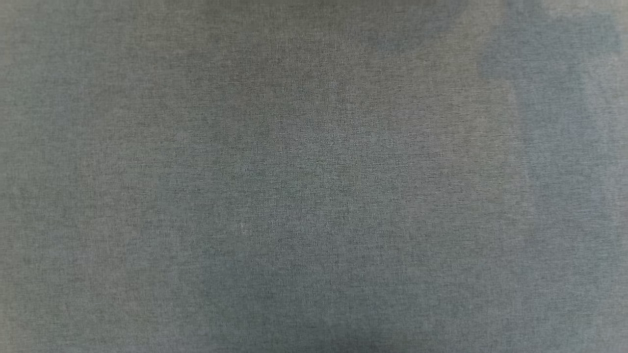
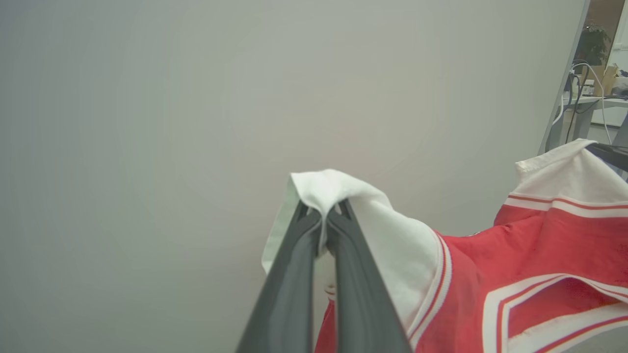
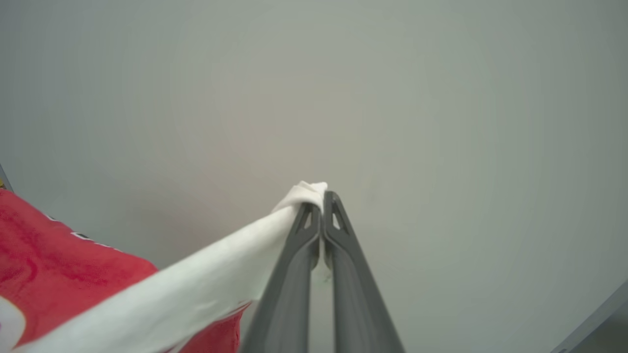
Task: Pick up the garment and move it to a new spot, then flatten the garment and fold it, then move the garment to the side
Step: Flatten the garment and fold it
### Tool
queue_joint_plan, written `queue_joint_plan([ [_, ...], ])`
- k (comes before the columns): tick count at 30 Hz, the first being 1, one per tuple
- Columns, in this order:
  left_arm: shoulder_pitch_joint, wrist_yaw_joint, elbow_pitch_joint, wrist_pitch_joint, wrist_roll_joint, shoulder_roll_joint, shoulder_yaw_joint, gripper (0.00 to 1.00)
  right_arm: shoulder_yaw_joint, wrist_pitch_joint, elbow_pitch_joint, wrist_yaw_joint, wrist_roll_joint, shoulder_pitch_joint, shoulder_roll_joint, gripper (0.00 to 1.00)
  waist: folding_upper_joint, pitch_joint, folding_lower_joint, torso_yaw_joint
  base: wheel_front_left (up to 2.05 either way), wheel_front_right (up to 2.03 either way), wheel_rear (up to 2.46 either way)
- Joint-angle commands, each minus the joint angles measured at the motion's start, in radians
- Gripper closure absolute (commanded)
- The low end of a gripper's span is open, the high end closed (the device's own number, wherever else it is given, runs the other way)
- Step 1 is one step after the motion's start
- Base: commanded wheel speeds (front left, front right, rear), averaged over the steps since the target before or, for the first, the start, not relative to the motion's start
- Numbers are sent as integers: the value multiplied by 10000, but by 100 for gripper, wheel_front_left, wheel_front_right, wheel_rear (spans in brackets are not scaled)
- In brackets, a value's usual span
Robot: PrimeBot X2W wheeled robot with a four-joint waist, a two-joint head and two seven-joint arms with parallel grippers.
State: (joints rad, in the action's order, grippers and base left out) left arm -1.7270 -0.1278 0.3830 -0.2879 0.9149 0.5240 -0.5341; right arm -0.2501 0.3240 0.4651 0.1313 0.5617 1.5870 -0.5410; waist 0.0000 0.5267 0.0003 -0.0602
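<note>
Two small pinches hold the red jersey (image 2: 539, 255): left gripper (image 2: 324, 215) and right gripper (image 3: 321, 201) each clamp a white sleeve tip (image 2: 333, 186), which could slip free, dropping it, presumably onto the grey counter (image 1: 314, 176).

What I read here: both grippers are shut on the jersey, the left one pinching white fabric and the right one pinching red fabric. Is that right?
Not quite. The right gripper pinches white fabric of the jersey, not red, as the right wrist view shows. The rest holds: both are shut on the jersey, and the left gripper pinches white fabric.
</note>
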Motion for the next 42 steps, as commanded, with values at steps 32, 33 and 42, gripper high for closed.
queue_joint_plan([
  [32,8361,158,803,4230,2089,1628,-2499,100,-3602,-3804,1405,-6,1996,-6865,-10,100,0,-2810,-3,184,0,0,0],
  [33,8700,241,710,4303,2137,1712,-2523,100,-3715,-3849,1332,-6,2047,-7180,-75,100,0,-2938,-3,180,0,0,0],
  [42,12405,1448,-1391,4502,2847,2647,-3030,100,-4109,-4170,410,-6,2815,-10453,-711,100,0,-4146,-3,93,0,0,0],
])
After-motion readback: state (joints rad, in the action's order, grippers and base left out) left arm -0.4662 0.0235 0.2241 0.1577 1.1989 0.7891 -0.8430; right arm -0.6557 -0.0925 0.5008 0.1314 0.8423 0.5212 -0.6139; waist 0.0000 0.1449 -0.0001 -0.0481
